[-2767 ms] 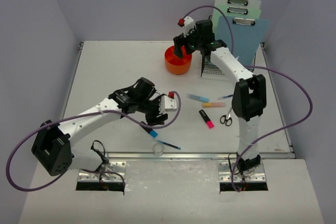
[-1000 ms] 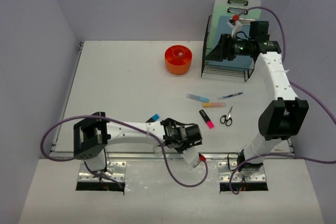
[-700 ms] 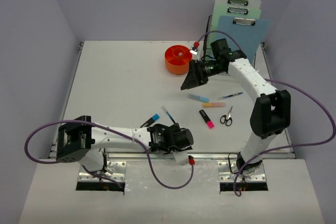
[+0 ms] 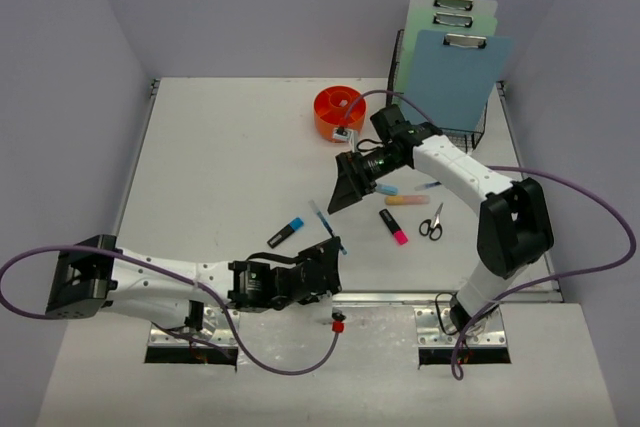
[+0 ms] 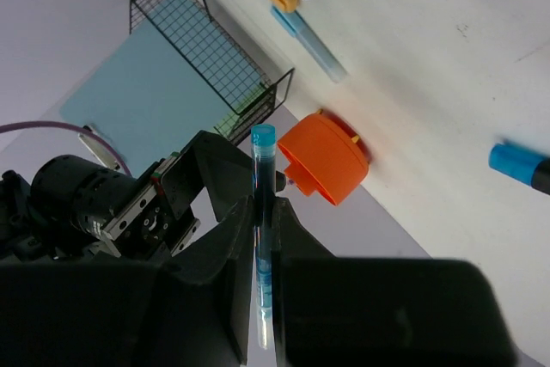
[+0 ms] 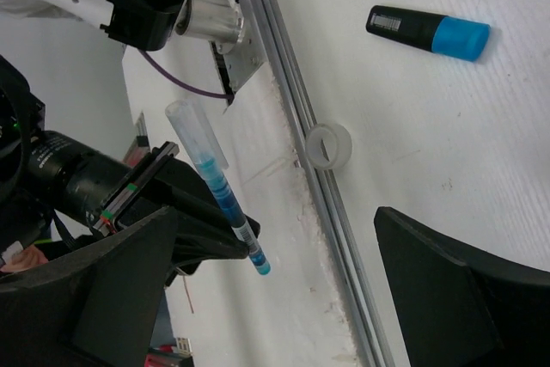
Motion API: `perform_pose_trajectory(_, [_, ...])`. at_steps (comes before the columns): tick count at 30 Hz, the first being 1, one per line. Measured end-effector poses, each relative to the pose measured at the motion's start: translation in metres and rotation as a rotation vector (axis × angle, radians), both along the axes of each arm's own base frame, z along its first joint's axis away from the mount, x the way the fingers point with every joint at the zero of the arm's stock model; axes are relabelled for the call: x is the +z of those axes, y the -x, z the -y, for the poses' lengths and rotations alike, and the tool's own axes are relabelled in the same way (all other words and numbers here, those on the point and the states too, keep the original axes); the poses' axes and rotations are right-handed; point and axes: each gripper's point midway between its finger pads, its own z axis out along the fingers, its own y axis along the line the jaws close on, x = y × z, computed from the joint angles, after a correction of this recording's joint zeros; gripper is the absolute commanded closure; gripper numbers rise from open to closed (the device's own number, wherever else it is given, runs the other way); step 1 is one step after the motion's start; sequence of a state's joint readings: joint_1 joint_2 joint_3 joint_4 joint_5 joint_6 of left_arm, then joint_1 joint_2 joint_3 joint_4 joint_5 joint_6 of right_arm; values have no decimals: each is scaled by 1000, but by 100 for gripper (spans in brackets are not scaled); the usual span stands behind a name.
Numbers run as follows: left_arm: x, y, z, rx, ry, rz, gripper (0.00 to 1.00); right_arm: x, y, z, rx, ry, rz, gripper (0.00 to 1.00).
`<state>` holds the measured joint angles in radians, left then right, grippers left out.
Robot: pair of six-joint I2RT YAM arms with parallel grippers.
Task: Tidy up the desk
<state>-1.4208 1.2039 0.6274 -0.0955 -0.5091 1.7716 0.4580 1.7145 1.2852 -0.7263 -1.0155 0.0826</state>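
Observation:
The white desk (image 4: 220, 167) holds scattered stationery. My left gripper (image 4: 330, 247) is shut on a blue pen (image 4: 322, 219) near the front rail and holds it off the surface, with the pen sticking out past the fingers (image 5: 262, 212). My right gripper (image 4: 345, 192) is open wide and empty. It hangs just beyond the pen, facing it; the pen shows between its fingers in the right wrist view (image 6: 219, 186). Lying on the desk are a black-and-blue highlighter (image 4: 286, 232), a pink one (image 4: 393, 227), a yellow one (image 4: 408, 201), a light blue pen (image 4: 385, 189) and scissors (image 4: 431, 222).
An orange round container (image 4: 340, 112) sits at the back middle. A black wire rack (image 4: 470, 132) with clipboards (image 4: 455, 77) stands at the back right. A clear tape ring (image 6: 328, 145) rests at the front rail. Pale lavender walls enclose the desk.

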Motion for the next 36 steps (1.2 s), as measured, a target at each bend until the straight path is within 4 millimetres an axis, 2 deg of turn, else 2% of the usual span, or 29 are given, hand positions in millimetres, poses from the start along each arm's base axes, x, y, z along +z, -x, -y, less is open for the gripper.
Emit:
perform_pose_trajectory(6, [17, 4, 8, -47, 71, 19, 100, 12, 2, -4, 13, -30, 78, 9])
perform_pose_trajectory(13, [18, 7, 12, -81, 69, 21, 100, 13, 3, -13, 31, -25, 81, 34])
perform_pose_trajectory(19, [11, 10, 10, -95, 36, 7, 100, 20, -2, -26, 66, -28, 77, 56])
perform_pose_trajectory(24, [7, 12, 10, -108, 25, -6, 100, 25, 4, -32, 111, -26, 90, 63])
perform_pose_trajectory(30, [5, 14, 10, -116, 18, -16, 100, 23, 14, -32, 156, -18, 95, 82])
perform_pose_trajectory(32, [3, 14, 10, -118, 12, -20, 99, 23, 17, -32, 170, -15, 94, 92])
perform_pose_trajectory(33, [3, 15, 10, -119, 10, -21, 88, 23, 18, -33, 178, -13, 97, 97])
perform_pose_trajectory(34, [3, 15, 10, -119, 9, -22, 48, 23, 18, -33, 185, -12, 100, 99])
perform_pose_trajectory(35, [3, 15, 10, -118, 12, -24, 18, 23, 18, -33, 191, -9, 103, 100])
perform_pose_trajectory(36, [3, 16, 10, -117, 15, -26, 1, 23, 18, -33, 196, -6, 105, 100])
